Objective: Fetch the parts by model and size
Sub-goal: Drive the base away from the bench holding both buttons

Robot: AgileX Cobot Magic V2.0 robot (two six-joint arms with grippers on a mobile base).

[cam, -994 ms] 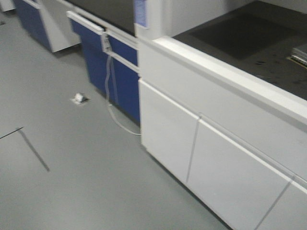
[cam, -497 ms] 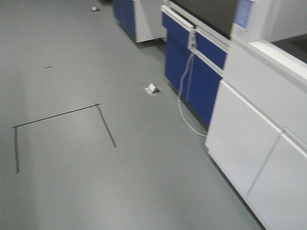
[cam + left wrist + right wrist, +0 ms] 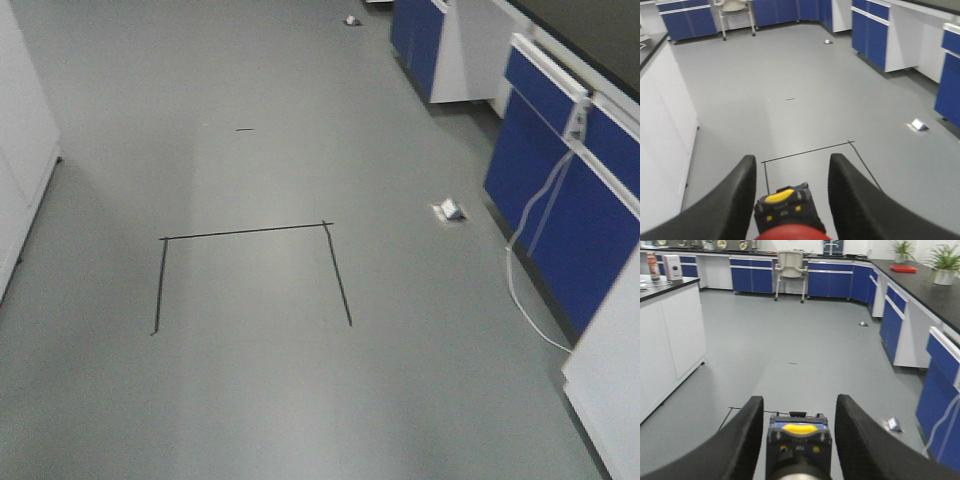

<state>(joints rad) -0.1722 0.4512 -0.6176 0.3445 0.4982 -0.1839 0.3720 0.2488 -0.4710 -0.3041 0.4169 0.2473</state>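
While grey floor fills each frame, my left pincer clamps a red-capped dark switch at bottom centre; my right pincer clamps a yellow-marked dark switch.

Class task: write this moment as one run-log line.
left gripper: holds red-capped switch | right gripper: holds second switch | ahead: taped floor outline

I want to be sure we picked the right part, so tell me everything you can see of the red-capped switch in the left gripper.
The small red-capped push-button switch is held between the two black textured jaws of the left gripper, well back from their tips, above the grey floor. Only the upper edge of its glossy round red cap shows, cut off by the bottom of the left wrist view. Beyond the cap is a dark, blocky, plastic-looking body with a yellow tab at its far end and small yellow spots. No terminals or lettering can be made out.
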